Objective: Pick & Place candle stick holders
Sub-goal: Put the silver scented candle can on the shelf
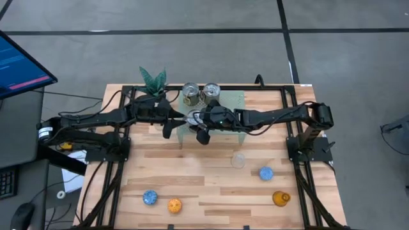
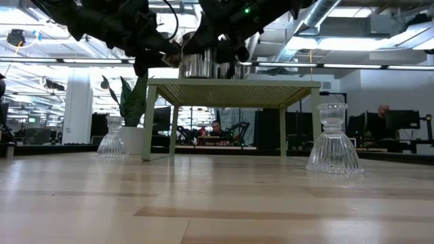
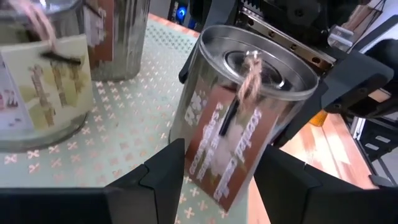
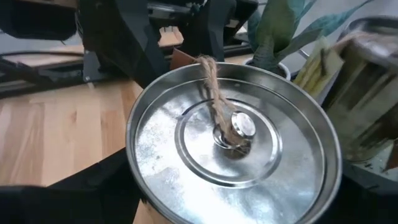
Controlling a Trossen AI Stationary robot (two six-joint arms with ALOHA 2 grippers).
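Right gripper (image 1: 203, 128) clamps the silver tin (image 4: 233, 146); lower it level, clear of left gripper (image 3: 214, 174), fingers apart beside it

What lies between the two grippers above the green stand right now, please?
A silver tin with a twine-tied tag sits between the left gripper and the right gripper, over the pale green stand. The left wrist view shows it best, flanked by both pairs of fingers.
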